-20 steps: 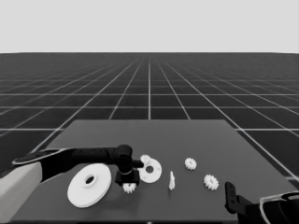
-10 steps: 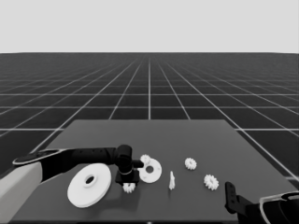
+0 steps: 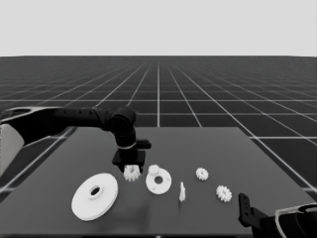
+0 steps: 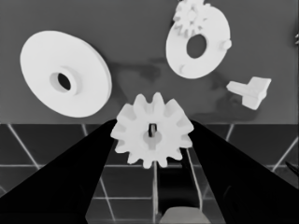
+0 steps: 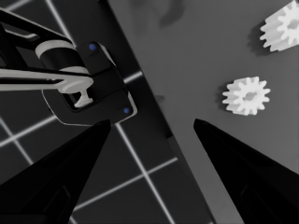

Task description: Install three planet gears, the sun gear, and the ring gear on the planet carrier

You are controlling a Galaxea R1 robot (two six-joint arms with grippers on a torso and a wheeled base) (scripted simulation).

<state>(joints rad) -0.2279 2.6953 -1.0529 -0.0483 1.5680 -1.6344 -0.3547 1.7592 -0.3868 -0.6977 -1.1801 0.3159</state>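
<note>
My left gripper (image 3: 131,170) hangs above the table, just left of the smaller round part (image 3: 159,183), and is shut on a small toothed gear (image 3: 131,173). In the left wrist view that gear (image 4: 152,135) sits between the two fingers of the left gripper (image 4: 153,123). One gear (image 3: 154,170) sits on the smaller round part's far edge. The larger round part (image 3: 94,196) lies flat at the front left. Two more gears (image 3: 201,173) (image 3: 224,193) lie to the right. My right gripper (image 5: 150,122) waits open at the front right corner.
A thin white piece (image 3: 182,192) lies just right of the smaller round part, between it and the loose gears. The right wrist view shows the table's edge (image 5: 154,112) and dark machinery (image 5: 86,88) with blue lights beyond it.
The left gripper has risen from the table with the gear held in it. The gear lay lower, in front of the smaller round part, before. The right arm has not moved.
</note>
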